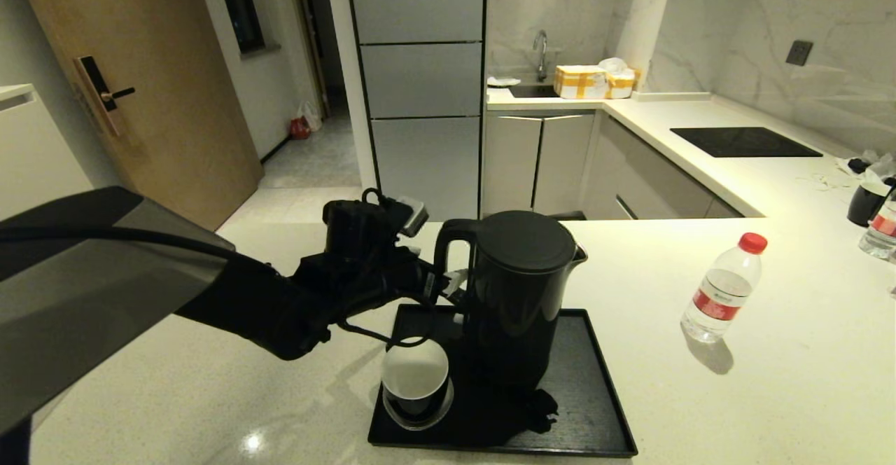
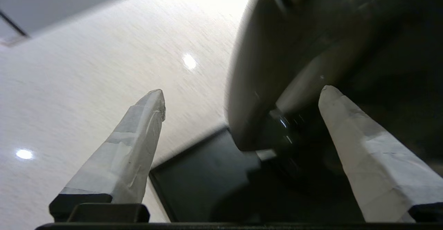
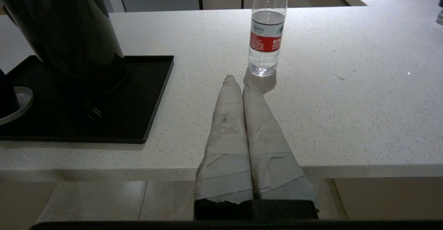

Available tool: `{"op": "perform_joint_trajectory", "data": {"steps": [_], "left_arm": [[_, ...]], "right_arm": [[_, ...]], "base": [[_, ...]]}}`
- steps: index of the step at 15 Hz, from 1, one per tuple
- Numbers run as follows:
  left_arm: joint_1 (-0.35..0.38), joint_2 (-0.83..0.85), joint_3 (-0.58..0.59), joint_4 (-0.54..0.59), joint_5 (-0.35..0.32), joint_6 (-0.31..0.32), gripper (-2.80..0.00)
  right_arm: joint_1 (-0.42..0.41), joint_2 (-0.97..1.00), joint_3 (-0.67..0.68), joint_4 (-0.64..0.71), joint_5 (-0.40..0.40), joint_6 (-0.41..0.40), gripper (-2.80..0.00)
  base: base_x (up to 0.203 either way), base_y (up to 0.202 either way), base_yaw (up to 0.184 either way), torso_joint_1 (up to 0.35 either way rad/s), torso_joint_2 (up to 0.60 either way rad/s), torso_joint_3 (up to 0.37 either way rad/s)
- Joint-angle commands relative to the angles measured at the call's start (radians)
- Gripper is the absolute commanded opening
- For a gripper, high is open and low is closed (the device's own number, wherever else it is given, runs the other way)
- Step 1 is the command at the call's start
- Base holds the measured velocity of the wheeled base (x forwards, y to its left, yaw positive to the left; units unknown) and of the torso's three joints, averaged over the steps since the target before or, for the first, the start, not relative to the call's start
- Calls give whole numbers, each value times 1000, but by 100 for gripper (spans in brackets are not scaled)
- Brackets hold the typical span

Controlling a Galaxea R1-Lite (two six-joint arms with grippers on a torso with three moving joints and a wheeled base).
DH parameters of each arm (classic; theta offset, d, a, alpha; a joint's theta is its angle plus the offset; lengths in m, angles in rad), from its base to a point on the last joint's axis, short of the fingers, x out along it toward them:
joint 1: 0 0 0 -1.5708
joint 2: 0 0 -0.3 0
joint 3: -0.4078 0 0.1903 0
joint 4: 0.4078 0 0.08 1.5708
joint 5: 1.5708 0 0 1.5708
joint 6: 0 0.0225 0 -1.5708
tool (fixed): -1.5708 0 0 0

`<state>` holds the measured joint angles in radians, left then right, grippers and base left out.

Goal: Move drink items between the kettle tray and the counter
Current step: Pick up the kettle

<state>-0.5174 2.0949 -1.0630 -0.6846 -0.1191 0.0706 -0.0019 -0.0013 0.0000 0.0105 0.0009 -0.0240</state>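
Observation:
The black kettle [image 1: 521, 290] stands upright on the black kettle tray [image 1: 595, 409], which lies on the off-white counter [image 1: 770, 381]. My left gripper [image 1: 451, 286] reaches in from the left at the kettle's loop handle [image 1: 448, 248]. In the left wrist view this gripper [image 2: 241, 89] is open, with the handle [image 2: 256, 84] between its taped fingers and gaps on both sides. The clear bottle with red cap [image 1: 724, 290] stands on the counter right of the tray. My right gripper [image 3: 239, 81] hangs shut and empty over the counter's front edge, short of the bottle [image 3: 267, 32].
A black cup with white inside [image 1: 415, 379] sits on the tray's front left corner, just below my left arm. A black hob panel [image 1: 745, 141] lies at the back right. Another cup [image 1: 868, 202] and bottle [image 1: 880, 230] stand at the far right edge.

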Motion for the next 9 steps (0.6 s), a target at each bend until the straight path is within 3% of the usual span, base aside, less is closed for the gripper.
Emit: {"op": "perform_joint_trajectory", "data": {"steps": [1, 5, 9], "left_arm": [[0, 49, 10, -79, 35, 3, 0], [0, 64, 15, -87, 44, 4, 0], [-1, 114, -24, -101, 104, 37, 0]], "right_arm": [[0, 1, 3, 0, 1, -1, -280], [0, 1, 3, 0, 1, -1, -280], [0, 1, 2, 0, 1, -1, -280]], "base": [[0, 0, 0, 0, 0, 0], [0, 0, 0, 0, 0, 0], [0, 0, 0, 0, 0, 0]]}}
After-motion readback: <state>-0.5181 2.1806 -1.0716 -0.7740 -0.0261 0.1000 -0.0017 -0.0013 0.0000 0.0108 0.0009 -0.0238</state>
